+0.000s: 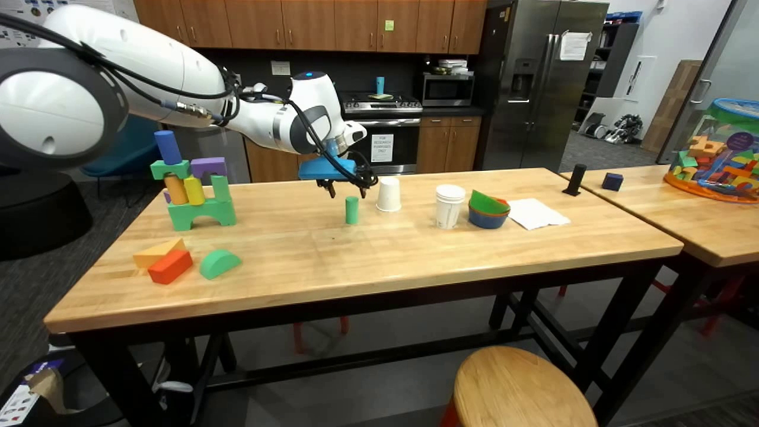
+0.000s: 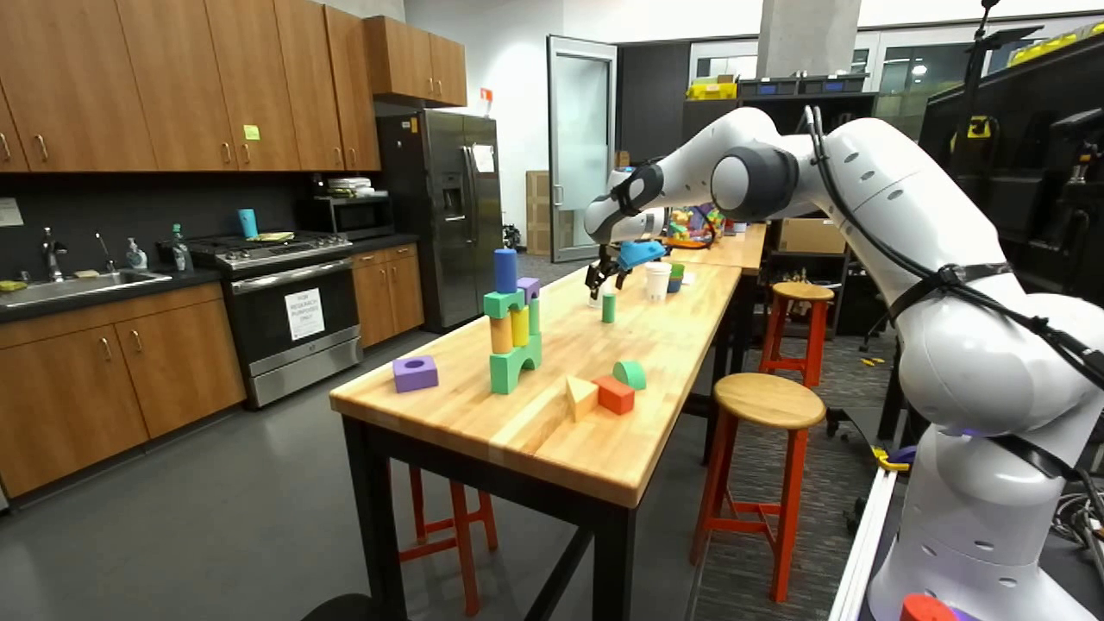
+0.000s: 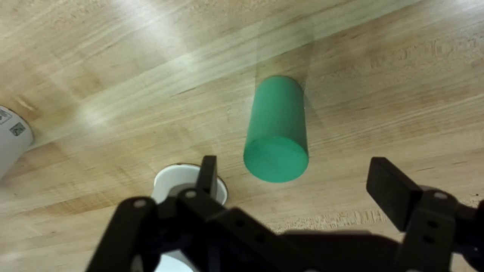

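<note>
My gripper (image 1: 345,191) is open and empty, above the table; it also shows in an exterior view (image 2: 607,281) and in the wrist view (image 3: 293,168). A green cylinder block (image 3: 276,124) stands upright just beyond and below the fingers, apparently untouched. It shows in both exterior views (image 1: 351,210) (image 2: 609,309). A white cup (image 1: 389,194) stands upside down beside the cylinder. In the wrist view this cup (image 3: 166,182) is partly hidden behind the left finger. Another white cup or stack of cups (image 1: 449,207) stands further along and shows at the wrist view's left edge (image 3: 13,138).
A block tower (image 1: 204,210) stands near one table end, with orange (image 1: 159,252), red (image 1: 171,266) and green half-round (image 1: 219,263) blocks and a purple block (image 2: 416,373). Bowls (image 1: 487,219), a white napkin (image 1: 536,213) and a black object (image 1: 574,179) lie toward the other end.
</note>
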### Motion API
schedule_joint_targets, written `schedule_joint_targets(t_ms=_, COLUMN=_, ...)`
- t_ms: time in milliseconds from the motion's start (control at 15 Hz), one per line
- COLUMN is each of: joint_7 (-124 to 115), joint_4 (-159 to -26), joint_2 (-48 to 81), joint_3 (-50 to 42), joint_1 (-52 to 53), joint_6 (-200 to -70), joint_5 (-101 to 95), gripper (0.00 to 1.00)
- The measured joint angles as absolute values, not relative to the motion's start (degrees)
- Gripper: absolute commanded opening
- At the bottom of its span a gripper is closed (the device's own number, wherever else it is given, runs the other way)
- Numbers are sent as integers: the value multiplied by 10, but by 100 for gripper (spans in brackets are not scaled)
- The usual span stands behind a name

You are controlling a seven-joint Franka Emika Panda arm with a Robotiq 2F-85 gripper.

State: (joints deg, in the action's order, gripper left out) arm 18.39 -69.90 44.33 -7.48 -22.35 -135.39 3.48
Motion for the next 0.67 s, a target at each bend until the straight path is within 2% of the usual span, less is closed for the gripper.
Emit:
schedule_joint_targets(t_ms=267, joint_7=125, joint_4=-699, joint_2=443, joint_3=-84, joint_1=-218, joint_6=-1354, joint_5=35, gripper=100)
schedule_joint_targets(t_ms=667, joint_7=-90, joint_4=-699, joint_2=442, joint_3=-139, joint_1=-174, joint_6=-1356, joint_5=31, gripper=100)
